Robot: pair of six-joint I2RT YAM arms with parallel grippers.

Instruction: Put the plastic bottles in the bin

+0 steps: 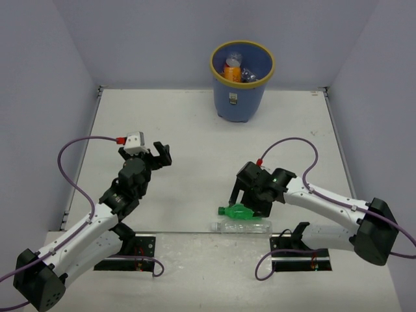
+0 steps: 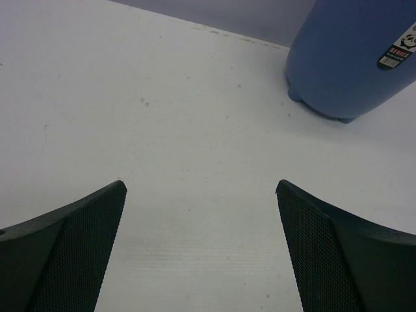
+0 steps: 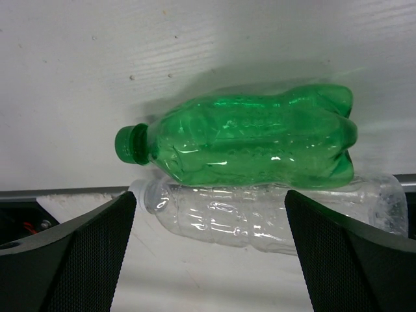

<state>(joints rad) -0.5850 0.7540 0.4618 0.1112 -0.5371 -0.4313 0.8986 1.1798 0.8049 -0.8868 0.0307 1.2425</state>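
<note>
Left arm: base at the near-left corner of the bench (image 1: 195,130), links reaching forward and to the right, wrist raised over the left half. Left fingers (image 2: 78,260) spread wide and aimed at the far edge. Only bare bench shows between them; they hold nothing.

Right arm: base at the near-right corner, forearm stretched left along the near edge, wrist bent down over the green bottle (image 3: 253,140). Right fingers (image 3: 71,260) spread wide. In the wrist view they frame both bottles from either side, and neither finger is seen touching one.

Green bottle lies on its side near the near edge, right of centre, cap on and pointing to the left edge. Clear bottle (image 3: 260,218) lies parallel and touching it, on the near side, white cap also to the left. It rests across the grey seam at the bench's near edge.

Bin (image 1: 239,97) stands upright at the middle of the far edge, white label (image 2: 396,52) on its wall, well apart from both arms. An orange bottle (image 1: 232,71) and at least one clear bottle are inside; the exact count cannot be told.

A purple cable (image 1: 78,169) loops from each wrist.
</note>
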